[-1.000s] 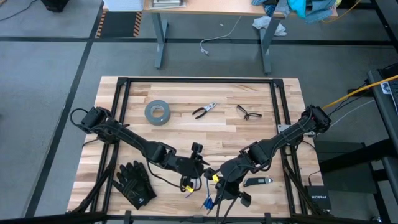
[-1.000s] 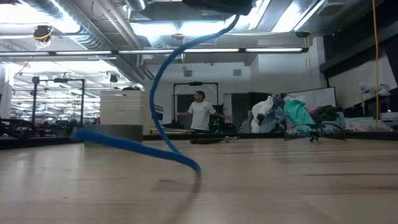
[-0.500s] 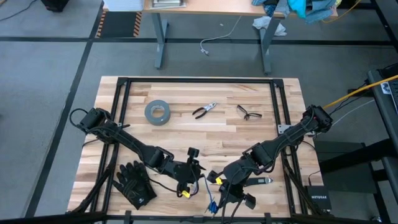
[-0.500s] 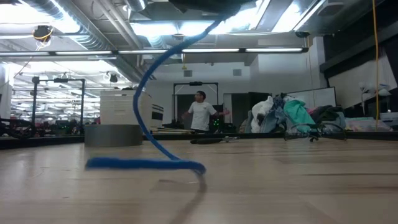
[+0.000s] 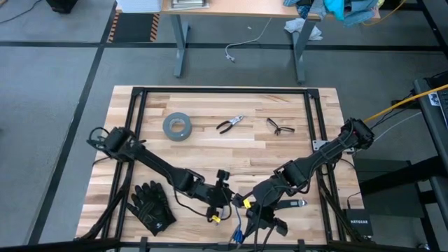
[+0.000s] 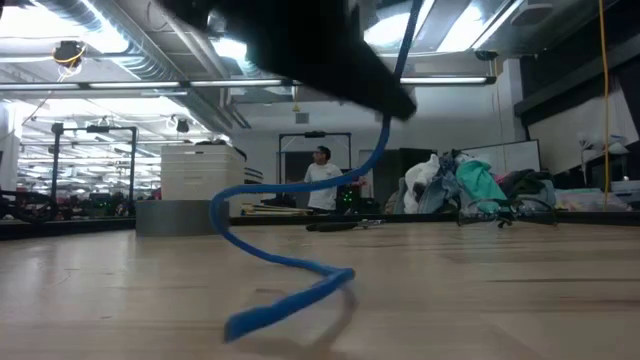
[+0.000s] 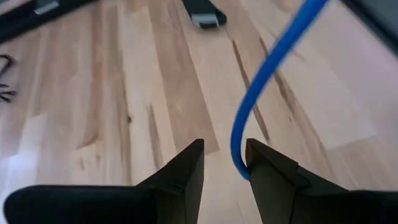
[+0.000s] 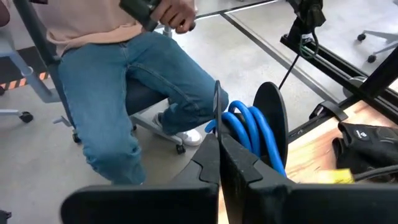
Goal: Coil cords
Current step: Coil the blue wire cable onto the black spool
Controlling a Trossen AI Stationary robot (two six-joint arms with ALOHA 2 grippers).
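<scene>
Two grippers meet at the table's near edge, the cords between them. Left gripper (image 5: 222, 203): partly parted, its fingers (image 7: 186, 180) straddling a blue length of the cords (image 7: 267, 81) that rises from between the tips; whether they press on it cannot be told. Right gripper (image 5: 246, 204): fingers (image 8: 233, 163) closed together, with a blue coil of several loops lying just beside and behind them in the right wrist view; whether they pinch it cannot be told. Cords (image 5: 236, 227): a free blue end trails across the wooden table (image 5: 231, 150) near the front edge and curls low over the boards in the low view. Also on the table: grey tape roll (image 5: 178, 126), pliers (image 5: 229, 124), safety glasses (image 5: 280, 127), black gloves (image 5: 151, 205). Beyond the table: a seated person in jeans (image 8: 130, 81), and another person standing far off (image 6: 322, 180).
</scene>
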